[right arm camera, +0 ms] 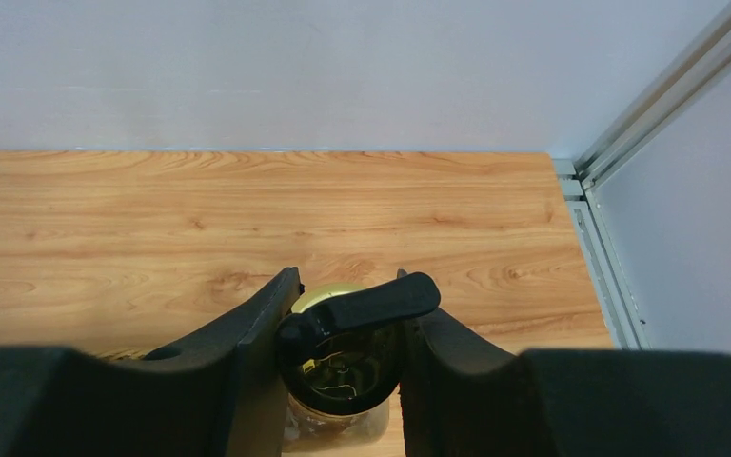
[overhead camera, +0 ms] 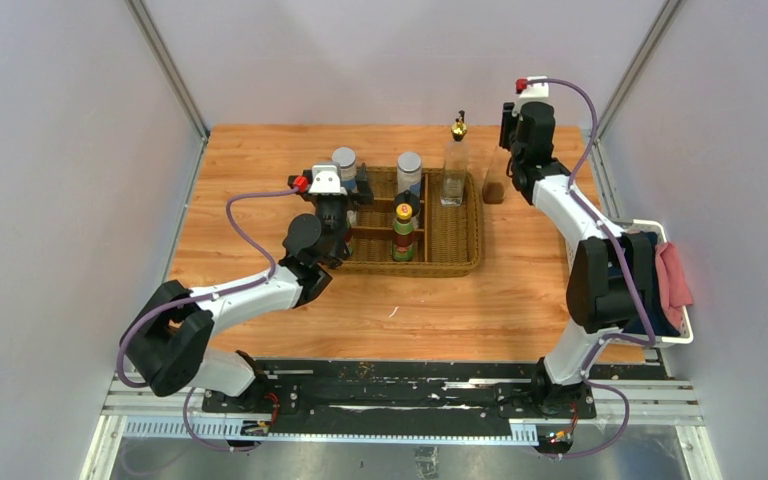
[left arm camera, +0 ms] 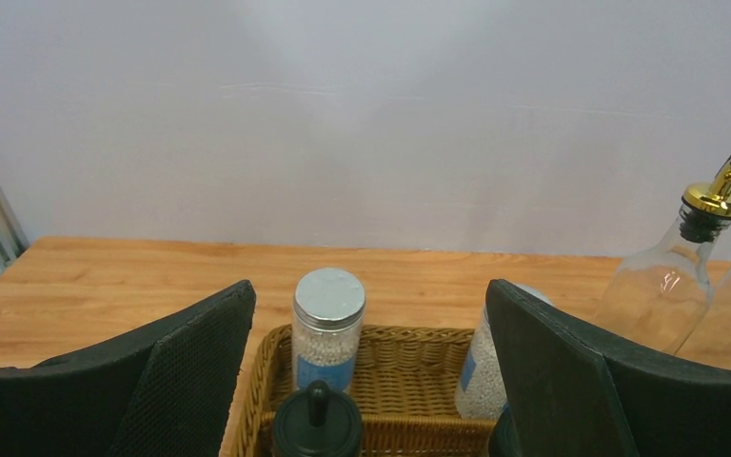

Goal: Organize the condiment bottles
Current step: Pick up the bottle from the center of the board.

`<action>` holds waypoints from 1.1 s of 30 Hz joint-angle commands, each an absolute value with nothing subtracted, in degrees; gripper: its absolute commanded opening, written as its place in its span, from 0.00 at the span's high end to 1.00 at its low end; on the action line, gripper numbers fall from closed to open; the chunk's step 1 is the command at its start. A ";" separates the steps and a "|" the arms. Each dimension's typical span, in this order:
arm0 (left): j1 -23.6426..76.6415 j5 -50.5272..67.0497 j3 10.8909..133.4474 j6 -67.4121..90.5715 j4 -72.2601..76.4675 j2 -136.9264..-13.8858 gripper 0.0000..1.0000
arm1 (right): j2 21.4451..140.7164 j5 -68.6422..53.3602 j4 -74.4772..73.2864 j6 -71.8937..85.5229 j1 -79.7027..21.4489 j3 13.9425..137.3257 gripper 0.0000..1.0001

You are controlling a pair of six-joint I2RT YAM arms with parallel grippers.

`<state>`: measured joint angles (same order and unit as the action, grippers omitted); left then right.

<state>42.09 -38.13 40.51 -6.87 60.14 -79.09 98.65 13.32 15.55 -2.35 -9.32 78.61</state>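
Wood tbl (overhead camera: 440, 300) w/ bottles (overhead camera: 403, 232) in basket (overhead camera: 460, 268), grey walls (overhead camera: 360, 50).

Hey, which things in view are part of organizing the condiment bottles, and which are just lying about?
Part of the job:
wicker basket
left grey-lidded jar
right grey-lidded jar
yellow-capped bottle
black-capped bottle
gold-topped bottle in the basket
second gold-topped bottle, gripped by the right claw

Just lying about:
pink cloth
white bin holding it
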 commanded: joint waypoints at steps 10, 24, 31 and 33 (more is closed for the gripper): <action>41.75 -38.44 40.95 -6.29 62.04 -78.84 0.02 | 93.85 10.27 15.28 -2.24 -8.52 82.49 1.00; 41.75 -37.71 40.69 -3.55 57.16 -75.09 0.02 | 79.98 12.92 10.13 -4.07 -12.29 78.71 1.00; 41.75 -38.13 39.84 -1.97 55.03 -72.87 0.02 | 71.85 16.32 6.52 -5.73 -18.24 75.06 1.00; 41.75 -37.87 39.75 -1.60 54.15 -72.36 0.02 | 69.84 17.45 5.61 -6.43 -21.12 74.03 1.00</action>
